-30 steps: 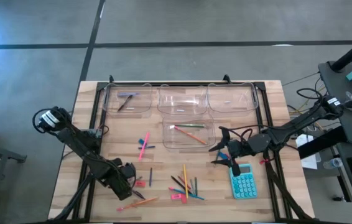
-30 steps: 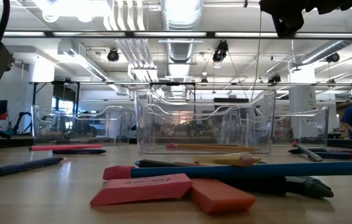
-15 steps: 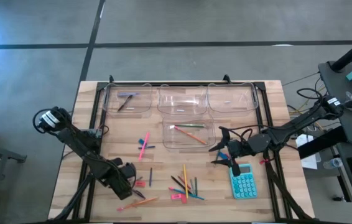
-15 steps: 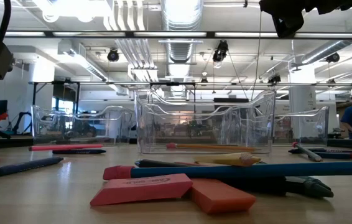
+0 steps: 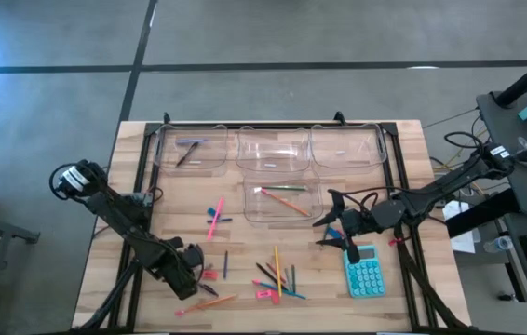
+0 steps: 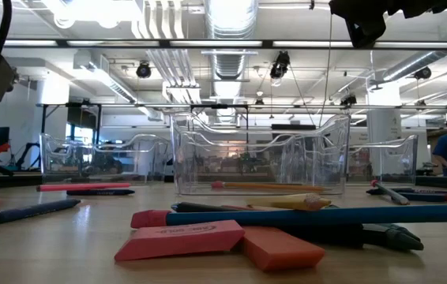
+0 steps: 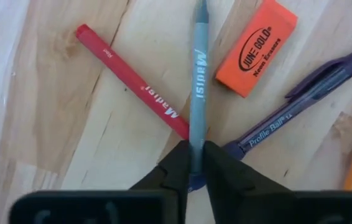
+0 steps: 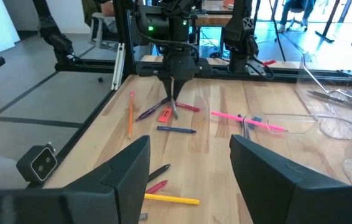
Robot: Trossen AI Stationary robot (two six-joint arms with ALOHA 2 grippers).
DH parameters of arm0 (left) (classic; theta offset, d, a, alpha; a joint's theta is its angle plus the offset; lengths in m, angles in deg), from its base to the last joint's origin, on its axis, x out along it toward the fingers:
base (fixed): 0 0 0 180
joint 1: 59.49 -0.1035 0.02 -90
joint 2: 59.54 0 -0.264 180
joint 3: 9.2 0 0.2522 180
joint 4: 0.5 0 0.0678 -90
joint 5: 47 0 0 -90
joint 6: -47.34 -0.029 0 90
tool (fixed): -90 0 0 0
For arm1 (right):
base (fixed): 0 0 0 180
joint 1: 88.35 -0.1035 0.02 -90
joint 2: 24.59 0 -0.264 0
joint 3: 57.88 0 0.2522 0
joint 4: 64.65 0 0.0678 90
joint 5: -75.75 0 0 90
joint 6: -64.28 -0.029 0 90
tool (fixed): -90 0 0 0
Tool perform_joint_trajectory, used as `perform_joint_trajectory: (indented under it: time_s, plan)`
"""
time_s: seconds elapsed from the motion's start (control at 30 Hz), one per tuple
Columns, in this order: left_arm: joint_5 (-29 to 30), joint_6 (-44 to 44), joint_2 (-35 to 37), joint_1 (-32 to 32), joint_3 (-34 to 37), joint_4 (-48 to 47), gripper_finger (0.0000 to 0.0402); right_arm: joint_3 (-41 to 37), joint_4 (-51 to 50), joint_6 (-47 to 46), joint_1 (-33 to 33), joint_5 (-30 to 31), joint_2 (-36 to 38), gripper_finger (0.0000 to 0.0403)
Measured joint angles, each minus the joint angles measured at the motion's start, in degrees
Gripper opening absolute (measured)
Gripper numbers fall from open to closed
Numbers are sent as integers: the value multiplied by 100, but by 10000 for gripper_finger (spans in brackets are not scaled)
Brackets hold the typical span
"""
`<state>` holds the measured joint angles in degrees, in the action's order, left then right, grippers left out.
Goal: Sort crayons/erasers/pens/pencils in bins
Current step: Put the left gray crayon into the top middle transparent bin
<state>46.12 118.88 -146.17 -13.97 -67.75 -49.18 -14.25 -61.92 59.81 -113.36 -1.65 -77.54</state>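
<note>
Near the table's [image 5: 133, 316] front-left corner, the left gripper [image 7: 193, 163] is down on the wood with its fingers pinched together on the near end of a grey-blue pencil [image 7: 198, 74], which lies flat among a red pencil [image 7: 132, 84], an orange eraser [image 7: 257, 46] and a purple pen [image 7: 300, 102]. The step in hand looks like the pick-up of that pencil; the next move calls for a straight lift clear of the red one, which runs in right beside the fingers, then a carry toward the bins. Four clear bins stand across the back half: three in a row along the far edge and one just in front of the middle one. The far-left bin [image 5: 189, 149] holds a few dark and bluish sticks, probably pens. The front bin [image 5: 282, 200] holds long thin pencils, orange and green, so it seems the likely target. The middle far bin [image 5: 273, 149] and the far-right bin [image 5: 345, 147] show hardly anything; I cannot tell what, if anything, lies in them. By the right edge the right gripper [image 5: 336, 231] waits above the table, fingers apart, close to a teal calculator [image 5: 366, 273].
</note>
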Motion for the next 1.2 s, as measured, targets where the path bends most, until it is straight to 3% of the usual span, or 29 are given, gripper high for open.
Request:
perform_joint_trajectory:
  time_s: [0.4, 0.5, 0.63, 0.77, 0.93, 1.2]
  plan:
    - [71, -338, 145, -7, -293, 1, 5, 0, 0, 2, 1, 0, -2, 210]
    - [585, -442, 271, -9, -319, 55, 4, 0, 0, 8, -1, 0, -2, 210]
    - [1699, -1075, 429, -31, -315, 695, 3, 0, 1, 23, 2, 0, -2, 210]
    - [2258, -1826, 638, -280, -306, 1081, 2, 0, 7, 24, 2, 4, -2, 210]
    - [2922, -3275, 809, -1121, -283, 1559, 2, 0, 101, 147, 4, 128, -2, 210]
    - [1736, -6240, 809, -3548, -493, 2547, 2, 0, 119, 85, 2, 142, -9, 210]
